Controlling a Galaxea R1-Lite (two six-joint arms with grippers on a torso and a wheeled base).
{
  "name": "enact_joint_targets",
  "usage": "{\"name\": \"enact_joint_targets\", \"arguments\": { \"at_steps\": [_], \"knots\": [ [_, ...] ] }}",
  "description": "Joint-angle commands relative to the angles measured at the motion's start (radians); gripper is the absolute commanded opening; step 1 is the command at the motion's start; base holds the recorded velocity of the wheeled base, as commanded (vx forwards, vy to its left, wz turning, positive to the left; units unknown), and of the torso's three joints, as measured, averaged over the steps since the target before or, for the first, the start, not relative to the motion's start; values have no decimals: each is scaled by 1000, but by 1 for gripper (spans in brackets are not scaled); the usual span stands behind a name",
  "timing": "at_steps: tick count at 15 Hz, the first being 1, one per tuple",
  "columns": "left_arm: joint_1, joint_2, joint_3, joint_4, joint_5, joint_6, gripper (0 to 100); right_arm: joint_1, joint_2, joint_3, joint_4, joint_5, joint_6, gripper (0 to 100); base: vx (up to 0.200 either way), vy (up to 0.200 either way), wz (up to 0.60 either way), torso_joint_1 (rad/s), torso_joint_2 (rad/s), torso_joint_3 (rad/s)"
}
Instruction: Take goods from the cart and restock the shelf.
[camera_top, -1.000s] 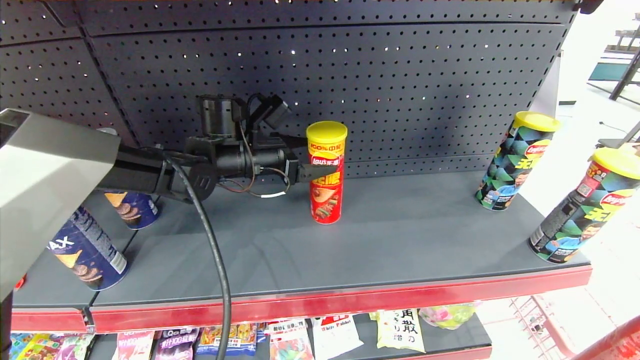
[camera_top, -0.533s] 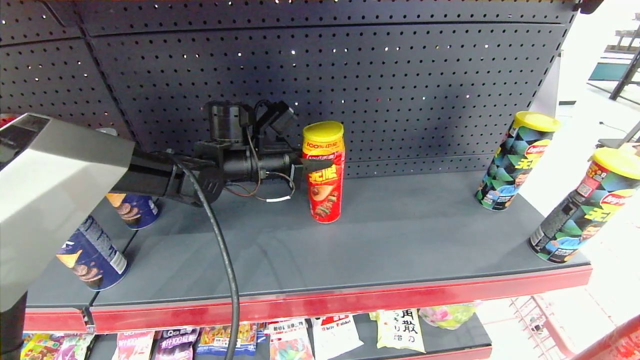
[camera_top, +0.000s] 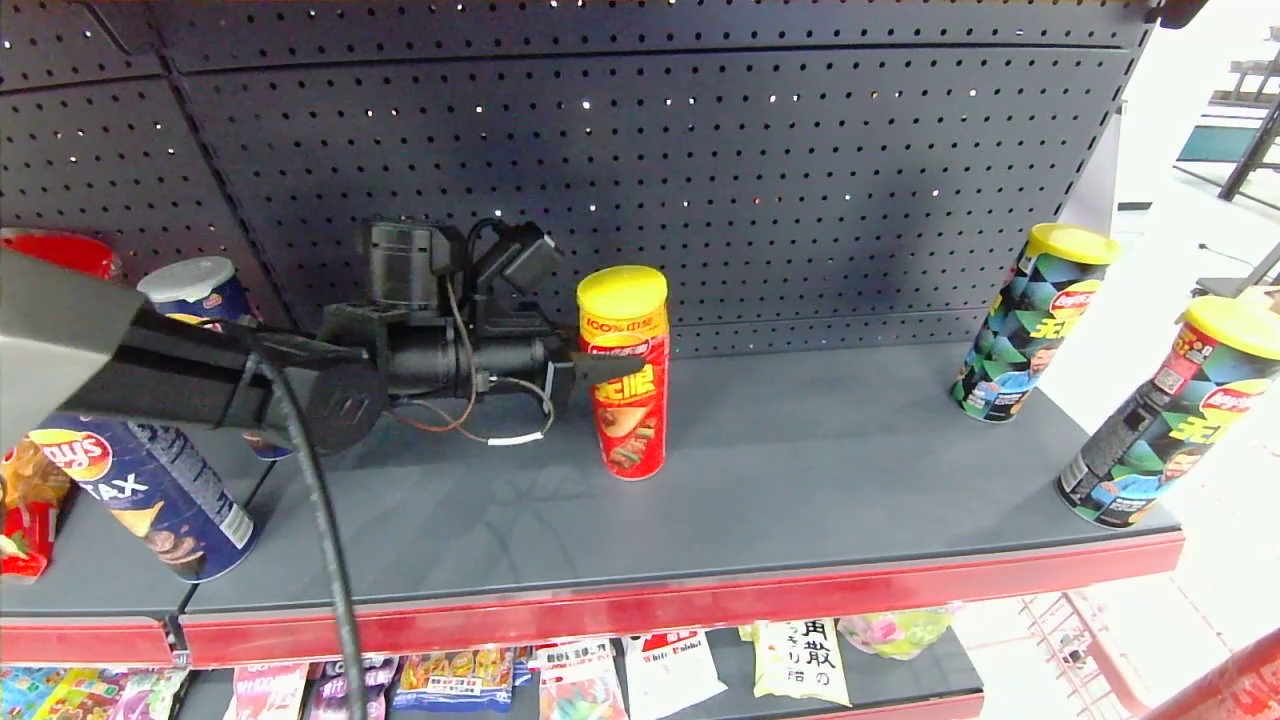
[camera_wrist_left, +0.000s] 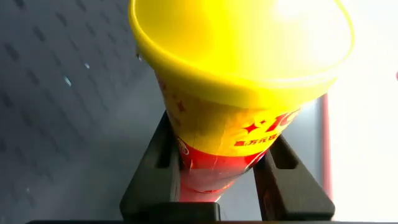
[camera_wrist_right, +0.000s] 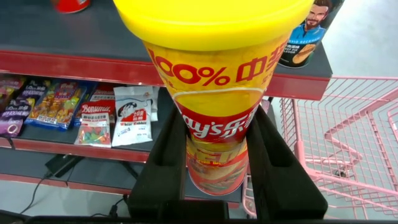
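Observation:
A red chip can with a yellow lid (camera_top: 627, 372) stands upright mid-shelf on the grey shelf board (camera_top: 800, 470). My left gripper (camera_top: 600, 366) comes in from the left and is shut on its upper half. In the left wrist view the can (camera_wrist_left: 236, 93) sits between the two black fingers (camera_wrist_left: 155, 171), and the left gripper (camera_wrist_left: 217, 180) clamps it. My right gripper (camera_wrist_right: 217, 165) is shut on a yellow chip can (camera_wrist_right: 214, 93), held in front of the shelf's red edge (camera_wrist_right: 74, 65).
Two teal-patterned cans (camera_top: 1032, 320) (camera_top: 1172, 412) stand at the shelf's right end. Blue cans (camera_top: 150, 490) (camera_top: 195, 288) stand at the left. The pegboard back wall (camera_top: 700, 180) is close behind. Snack bags (camera_top: 640, 680) fill the lower shelf. A pink cart (camera_wrist_right: 348, 155) is below right.
My left arm has drawn back to the left and toward the shelf front, carrying the red can with it. More of the blue cans at the left now shows.

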Motion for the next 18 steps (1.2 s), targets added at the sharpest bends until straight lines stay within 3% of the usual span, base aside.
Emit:
{"name": "enact_joint_targets", "arguments": {
  "at_steps": [1,4,8,13,15,16,18],
  "knots": [
    [-9,-245,221,0,15,-1,0,2,-1,1,0,2,-1,0,0,0,0,0,0,0],
    [-47,-341,365,-3,35,-3,0,4,-1,-1,0,3,-1,0,0,0,0,0,0,0],
    [-73,-342,456,-127,63,-9,0,4,-3,-3,0,3,-1,0,0,0,0,0,0,0],
    [-70,-298,486,-213,115,-18,0,4,-7,-3,0,3,-1,0,0,0,0,0,0,0],
    [-73,-264,485,-275,139,-38,0,4,-6,-4,0,3,-1,0,0,0,0,0,0,0],
    [-101,-244,488,-335,162,-87,0,4,-7,-9,0,3,-1,0,0,0,0,0,0,0],
    [-133,-236,488,-353,210,-138,0,4,-6,-10,0,2,-1,0,0,0,0,0,0,0]
  ]
}}
